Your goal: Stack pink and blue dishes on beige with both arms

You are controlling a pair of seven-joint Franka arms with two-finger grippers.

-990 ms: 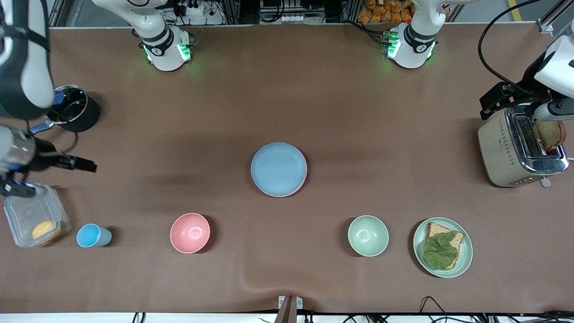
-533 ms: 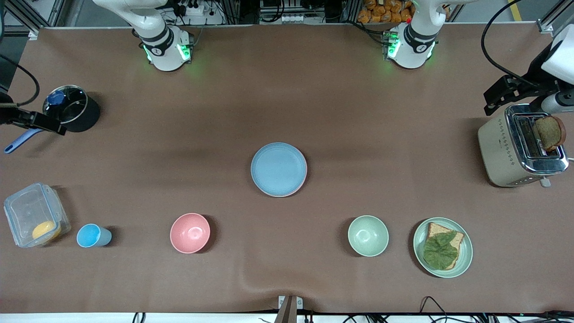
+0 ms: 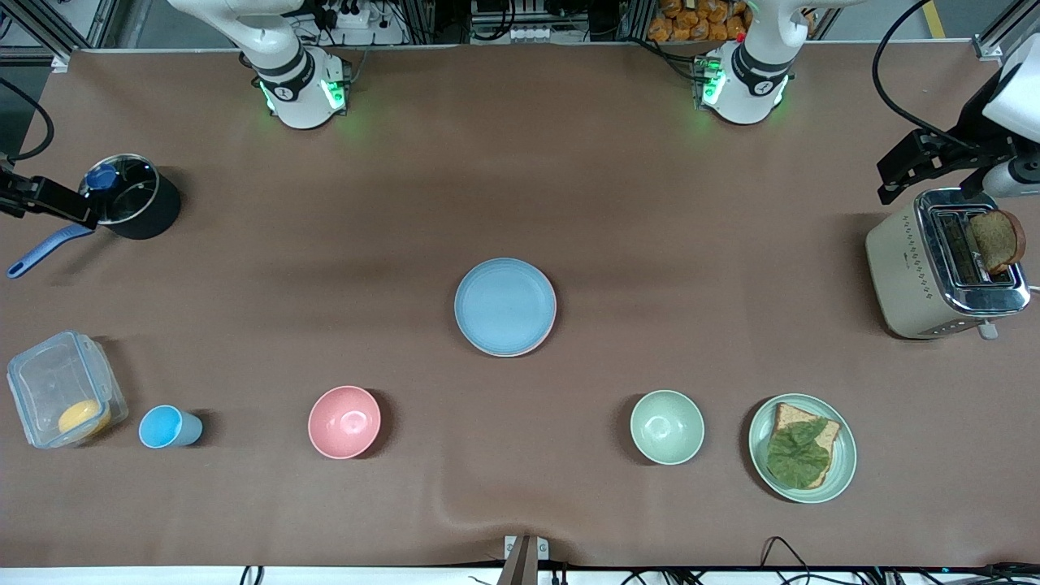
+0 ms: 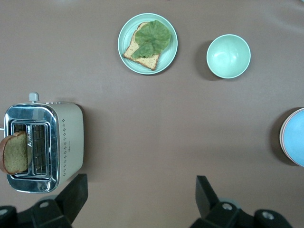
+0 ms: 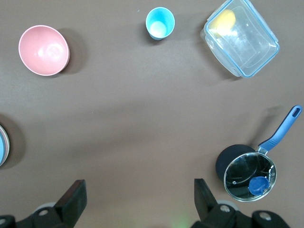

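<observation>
Stack sits mid-table: blue plate on top, a pink rim showing under its edge. I cannot see the beige plate; I take it to be at the bottom, hidden. Judged from this, the stacking looks done.

Left gripper is up over the table's left-arm end by the toaster, fingers spread wide, holding nothing. Right gripper is up over the right-arm end near the pot, likewise spread and empty. Both arms wait clear of the stack.

Risks from here:
- The pink rim shows on one side only, so the stack may be off-centre; any nudge could slide the blue plate.
- If I bring the left arm down carelessly, it could clip the toaster or the bread standing in its slot.
- The right arm, lowered, could knock the pot or its blue handle.
</observation>
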